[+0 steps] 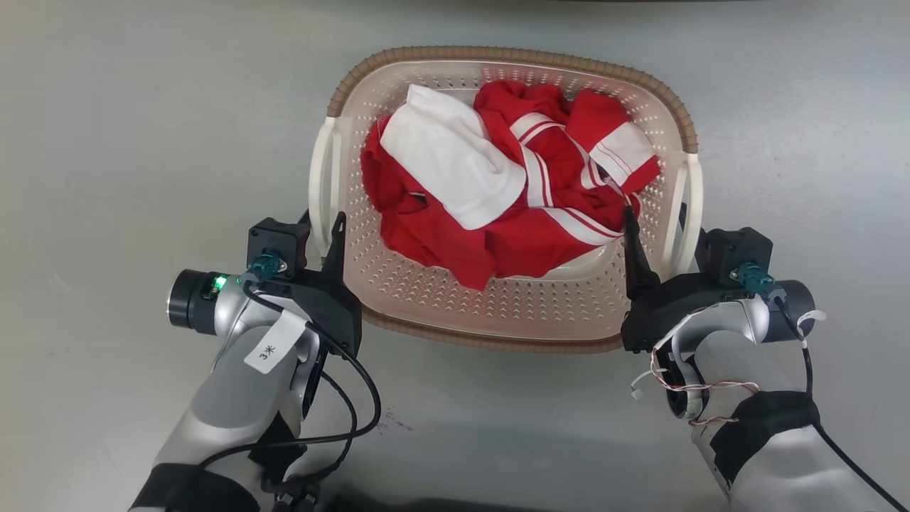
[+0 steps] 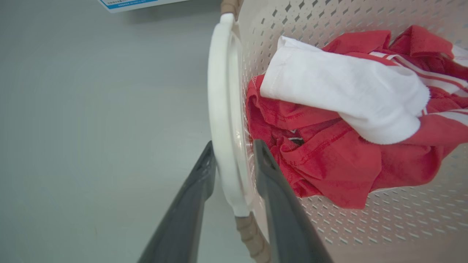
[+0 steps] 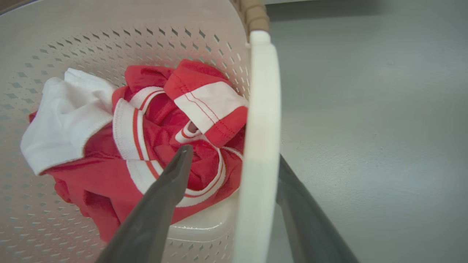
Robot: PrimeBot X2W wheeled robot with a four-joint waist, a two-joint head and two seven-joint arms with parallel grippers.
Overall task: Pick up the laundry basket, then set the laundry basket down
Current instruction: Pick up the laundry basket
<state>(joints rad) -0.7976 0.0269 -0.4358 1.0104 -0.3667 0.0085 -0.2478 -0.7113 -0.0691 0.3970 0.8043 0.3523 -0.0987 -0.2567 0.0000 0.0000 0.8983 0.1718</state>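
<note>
**The left gripper (image 1: 321, 226) and right gripper (image 1: 655, 217) straddle the handles of the laundry basket (image 1: 512, 55); the grasp is not yet made.**

In the left wrist view the two dark fingers close in on the white left handle (image 2: 219, 109) from both sides, not yet clamped on it. In the right wrist view one finger sits outside the right handle (image 3: 261, 109), while the other stands apart inside the basket over a red-and-white striped garment (image 3: 204, 109), so that pincer is apart. The basket fills the upper centre of the head view on the grey table top (image 1: 106, 142), with a white garment (image 1: 448, 163) on top. It appears not yet lifted. The next move likely calls for closing both pairs of fingers without catching cloth, then raising both arms evenly.
</note>
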